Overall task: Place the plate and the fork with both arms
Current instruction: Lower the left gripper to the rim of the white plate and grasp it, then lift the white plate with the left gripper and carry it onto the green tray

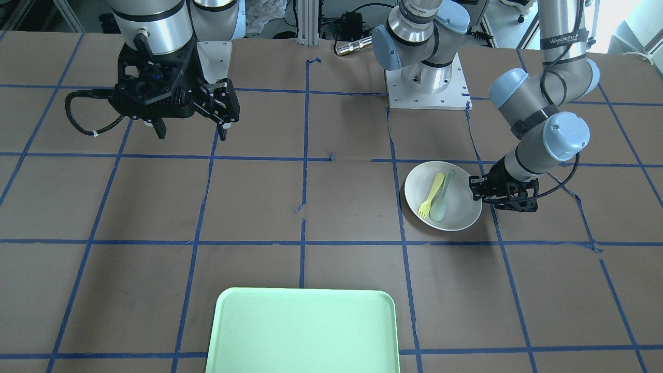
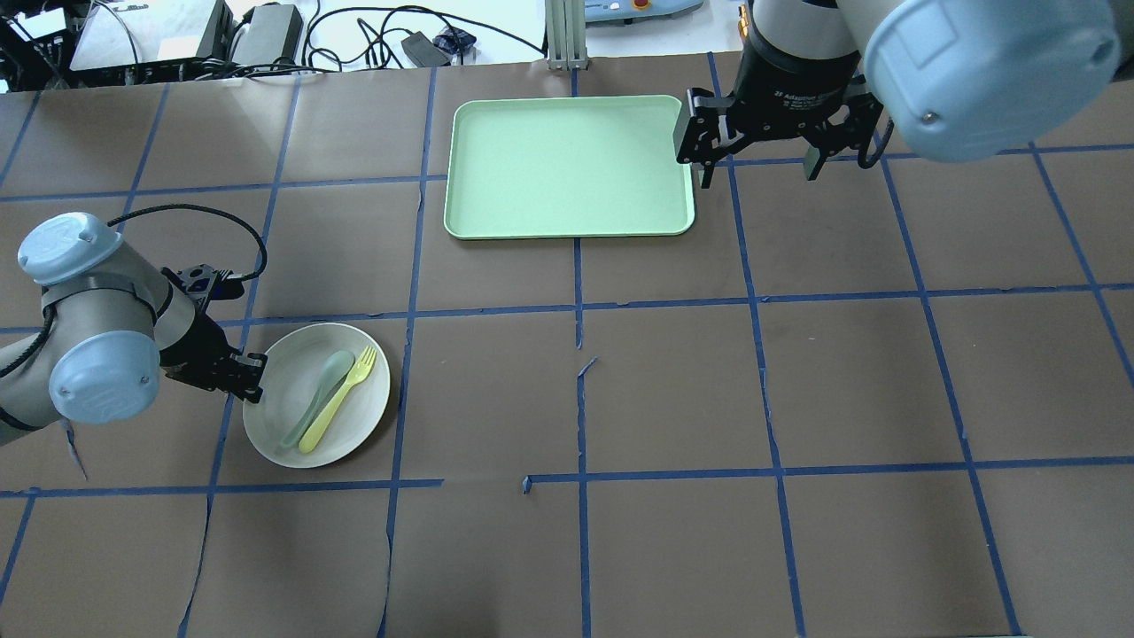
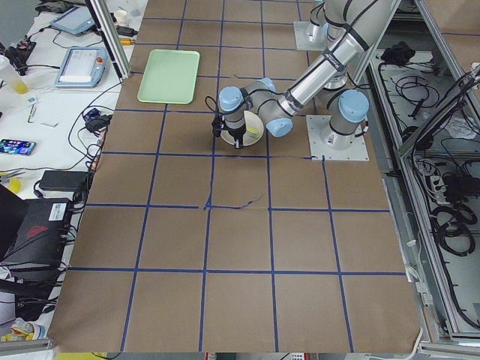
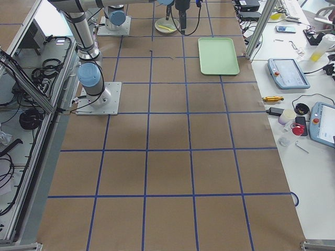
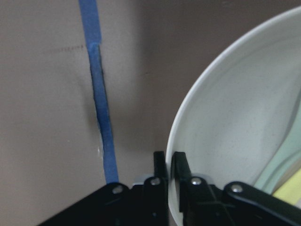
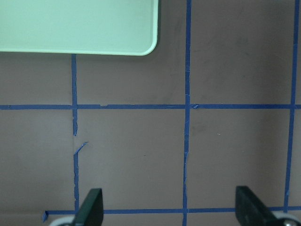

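Front view: found plate (image 1: pixel 457 208) right of centre, fork (image 1: pixel 431 195) lying in it, left gripper (image 1: pixel 473 189) at its right rim. Left wrist: saw fingers (image 5: pixel 181 167) pinched on that rim, lower centre. Right wrist: saw right gripper (image 6: pixel 169 200) spread wide, bottom edge, above table (image 6: pixel 141 141).

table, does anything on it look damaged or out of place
Only the blue tape grid: near the middle of the table some strips are broken and curled up, leaving gaps. The plate, with fork and spoon in it, looks intact; the tray lies flat.
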You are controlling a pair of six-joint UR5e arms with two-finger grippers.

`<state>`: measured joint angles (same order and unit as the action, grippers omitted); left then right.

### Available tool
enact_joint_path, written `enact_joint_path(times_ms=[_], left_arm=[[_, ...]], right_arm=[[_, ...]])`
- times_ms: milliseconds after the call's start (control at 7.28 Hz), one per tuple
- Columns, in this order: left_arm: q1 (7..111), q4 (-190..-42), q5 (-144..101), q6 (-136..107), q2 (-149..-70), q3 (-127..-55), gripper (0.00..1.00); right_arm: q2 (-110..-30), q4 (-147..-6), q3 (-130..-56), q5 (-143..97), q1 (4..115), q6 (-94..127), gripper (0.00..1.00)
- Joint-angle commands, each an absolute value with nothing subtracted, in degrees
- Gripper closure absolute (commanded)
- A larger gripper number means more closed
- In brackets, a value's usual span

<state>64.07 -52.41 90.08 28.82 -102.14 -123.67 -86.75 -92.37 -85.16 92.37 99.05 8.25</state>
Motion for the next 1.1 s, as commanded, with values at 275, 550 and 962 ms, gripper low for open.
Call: enact_joint_path(times_ms=[275,550,962], left_arm=[[63.5,-56.4,78.5,28.2,-102.3,-119.2,1.0],[64.3,-65.5,74.2,20.0,-104.0,-111.2,1.0],[74.1,-66.4,70.2,6.8,-111.2,-99.5,1.0]], right_arm=[[-86.7,-92.4,-85.2,92.4,99.1,8.3,0.0],[-86.7,-92.4,-85.3,92.4,99.1,8.3,0.0],[-86.7,-92.5,-85.9,92.3,99.1,8.3,0.0]])
